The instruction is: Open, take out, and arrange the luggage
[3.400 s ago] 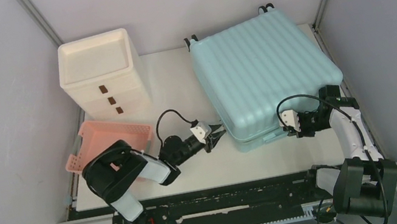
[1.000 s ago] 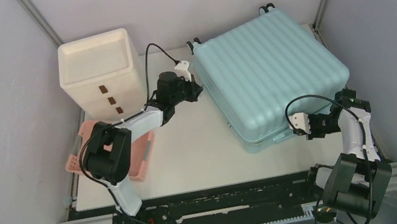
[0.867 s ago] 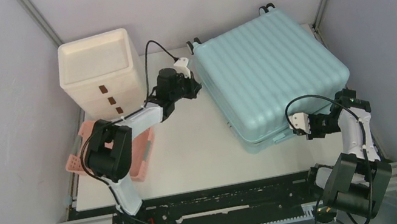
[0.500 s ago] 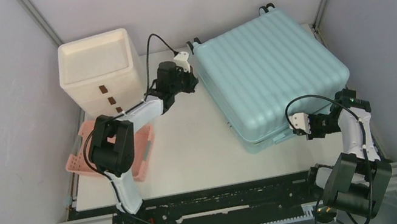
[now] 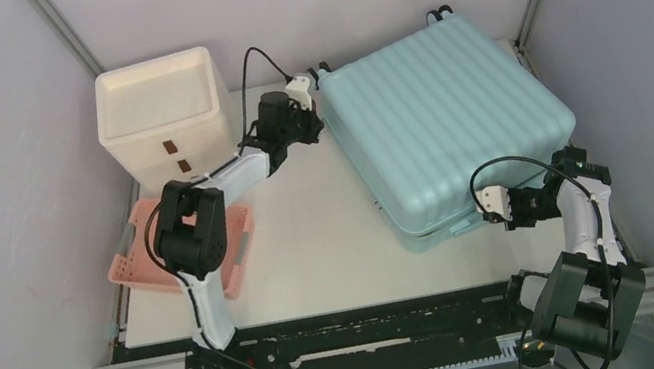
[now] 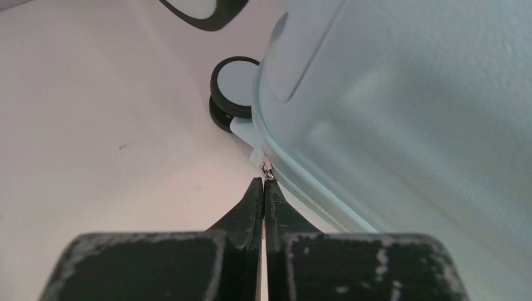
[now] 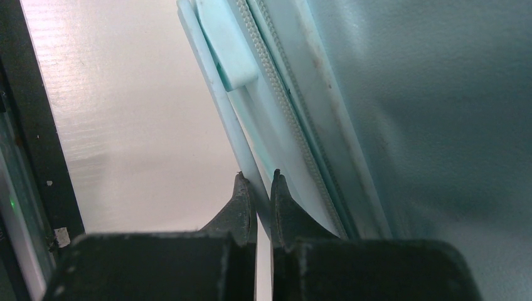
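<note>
Starting nearest the bases, the right gripper (image 7: pixel 258 182) sits at about 4 o'clock on the table (image 5: pixel 314 248), its jaws pinching the thin lower rim at the near corner of the luggage (image 5: pixel 442 113). A pink basket (image 5: pixel 129 265) lies at 8 o'clock, partly under the left arm. The luggage lies flat, lid down, filling the table from 3 to 1 o'clock. At 12 o'clock the left gripper (image 6: pixel 264 185) has its jaws pressed together, tips meeting the small metal zipper pull (image 6: pixel 267 168) near a caster wheel (image 6: pixel 232 84); whether the pull is nipped I cannot tell. A cream drawer cabinet (image 5: pixel 156 103) stands at 10 o'clock
</note>
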Robot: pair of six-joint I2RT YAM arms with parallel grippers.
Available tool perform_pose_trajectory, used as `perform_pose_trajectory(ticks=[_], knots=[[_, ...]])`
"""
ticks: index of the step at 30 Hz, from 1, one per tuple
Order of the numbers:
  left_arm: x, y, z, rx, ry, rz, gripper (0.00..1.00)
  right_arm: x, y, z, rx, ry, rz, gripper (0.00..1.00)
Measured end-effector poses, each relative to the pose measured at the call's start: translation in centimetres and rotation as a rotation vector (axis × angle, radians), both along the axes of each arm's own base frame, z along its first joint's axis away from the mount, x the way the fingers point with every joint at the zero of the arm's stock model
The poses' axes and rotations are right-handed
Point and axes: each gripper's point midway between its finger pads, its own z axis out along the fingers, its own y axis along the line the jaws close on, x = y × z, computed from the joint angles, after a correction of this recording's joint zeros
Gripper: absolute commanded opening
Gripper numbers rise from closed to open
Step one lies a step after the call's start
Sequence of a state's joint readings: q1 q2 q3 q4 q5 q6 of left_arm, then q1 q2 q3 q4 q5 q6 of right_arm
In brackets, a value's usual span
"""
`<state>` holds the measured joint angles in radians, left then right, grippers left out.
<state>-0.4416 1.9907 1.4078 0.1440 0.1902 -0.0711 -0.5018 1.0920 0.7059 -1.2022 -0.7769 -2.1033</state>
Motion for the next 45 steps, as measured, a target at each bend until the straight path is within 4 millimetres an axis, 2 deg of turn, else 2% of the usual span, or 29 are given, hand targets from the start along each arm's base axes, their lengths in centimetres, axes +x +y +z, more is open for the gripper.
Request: perform_pose_trajectory(ticks=[8,13,16,19,21,24,26,30,33,37,40,45], knots=[[1.3,0.0,0.0,-0.01,0.002,0.024,0.0,-0.1,0.1,0.0,0.003,0.004,0.0,0.0],[2.1,-0.1,0.0,-0.036,0.016,0.061,0.26,-0.1,0.2,0.0,0.004,0.004,0.003,0.0],[2.7,0.6,-0.1,-0.055,0.028,0.11,0.4,-0.1,0.2,0.0,0.005,0.004,0.003,0.0],[3.0,1.7,0.3,-0.086,0.021,0.174,0.52,-0.1,0.2,0.1,0.003,0.0,0.004,0.15],[2.6,3.3,0.9,-0.104,0.008,0.222,0.59,-0.1,0.2,0.2,0.001,0.002,0.001,0.25],[1.6,5.2,3.1,-0.158,-0.021,0.27,0.68,-0.4,0.2,0.3,-0.004,0.013,-0.025,0.36],[1.0,6.0,5.7,-0.225,-0.066,0.289,0.71,-0.6,0.1,0.6,-0.003,0.019,-0.053,0.42],[0.2,5.6,11.0,-0.372,-0.152,0.285,0.8,-1.7,0.1,1.7,-0.006,0.049,-0.111,0.52],[0.3,4.9,13.1,-0.483,-0.165,0.284,0.84,-3.0,0.2,2.3,-0.012,0.092,-0.139,0.59],[1.0,4.0,12.8,-0.609,-0.102,0.31,0.87,-4.0,0.6,3.1,-0.001,0.126,-0.153,0.66],[2.7,3.0,11.5,-0.703,-0.029,0.339,0.92,-4.6,1.0,3.4,0.017,0.156,-0.165,0.69],[5.0,1.7,9.3,-0.828,0.082,0.391,0.94,-5.1,1.3,3.4,0.036,0.191,-0.183,0.72]])
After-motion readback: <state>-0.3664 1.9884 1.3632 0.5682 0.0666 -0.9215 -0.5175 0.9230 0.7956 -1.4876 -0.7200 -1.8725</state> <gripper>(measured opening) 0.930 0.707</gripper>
